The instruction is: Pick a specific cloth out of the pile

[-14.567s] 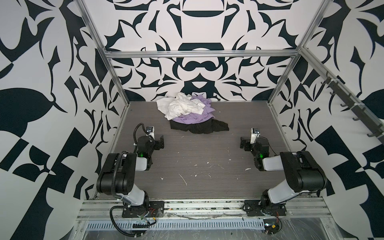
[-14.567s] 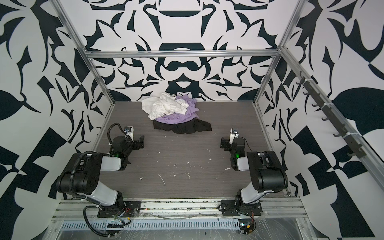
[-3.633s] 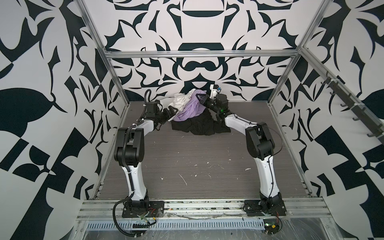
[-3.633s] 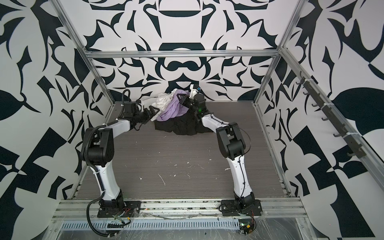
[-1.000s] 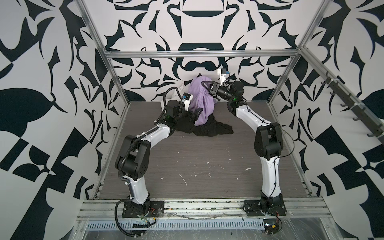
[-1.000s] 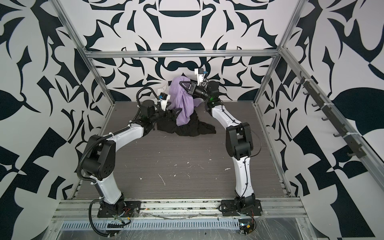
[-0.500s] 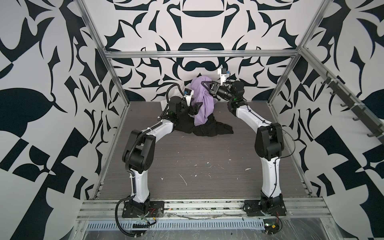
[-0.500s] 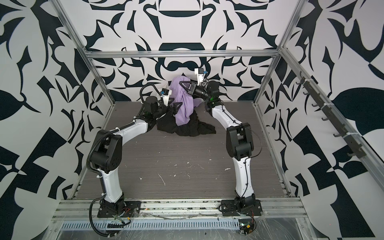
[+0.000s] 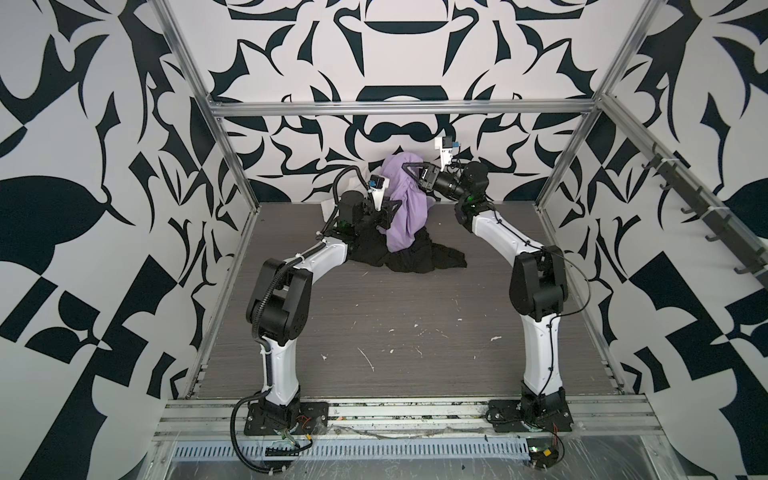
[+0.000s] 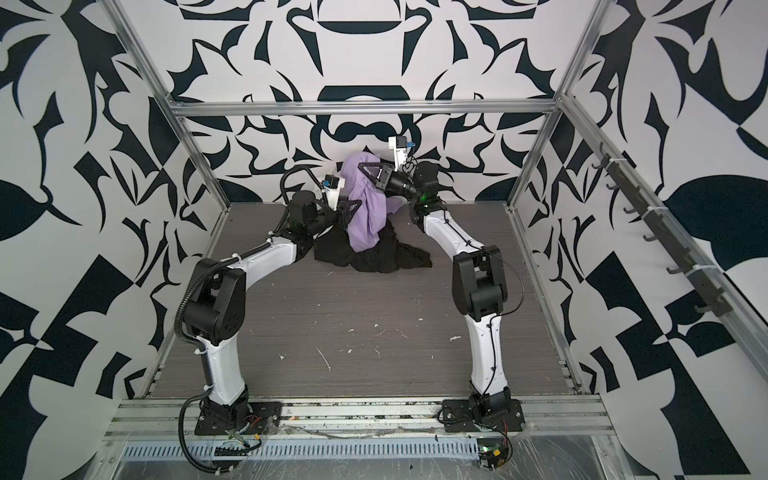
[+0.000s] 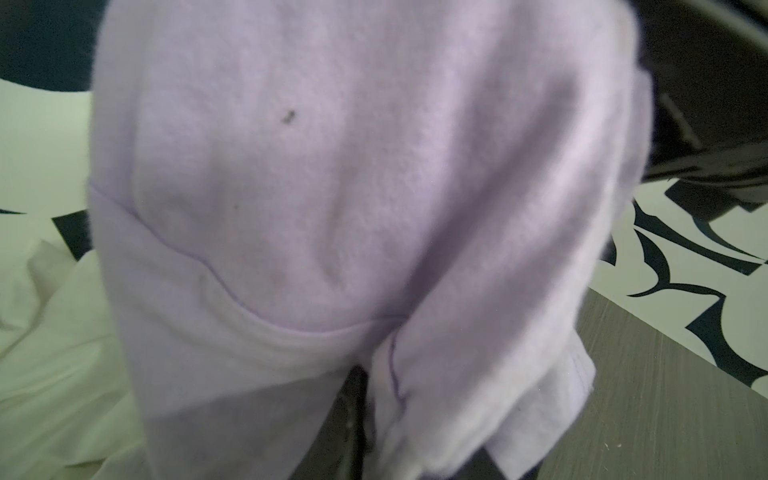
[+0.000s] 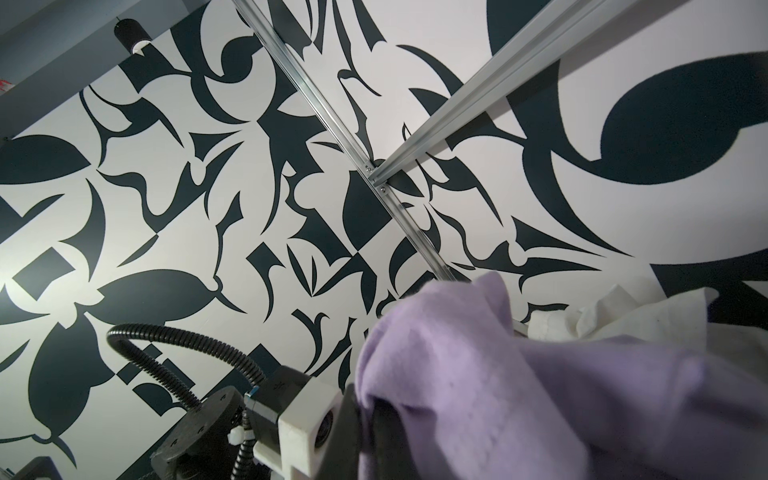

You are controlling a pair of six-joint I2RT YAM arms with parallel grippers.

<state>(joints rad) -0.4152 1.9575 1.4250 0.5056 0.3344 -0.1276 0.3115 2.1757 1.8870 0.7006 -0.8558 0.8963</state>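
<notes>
- The light purple soft fabric cloth (image 9: 405, 208) hangs lifted near the far edge of the grey surface (image 9: 395, 311), with its lower end on a crumpled black cloth (image 9: 415, 259).
- The right fingers (image 9: 412, 167) are pressed together, pinching its top.
- The left fingers (image 9: 390, 204) pinch a fold at its side.
- A white cloth (image 11: 50, 332) lies behind.

Both top views are bright and evenly lit from above by diffuse light. The desk (image 9: 415, 316) carries only faint, soft-edged shadows, and nothing is blown out. The wide lens splays the aluminium posts (image 9: 195, 95) outward toward the corners, and the plastic film (image 9: 648, 457) at the near edge shows a dull sheen. The left wrist view is soft throughout: the lavender cloth (image 11: 332, 187) sits too close to focus, its edges smeared, and the white cloth (image 11: 50, 332) beside it takes a greenish cast. In the right wrist view the wall pattern (image 12: 166, 208) is crisp, the lavender cloth in front is blurred, and the ceiling (image 12: 41, 33) is dim.
</notes>
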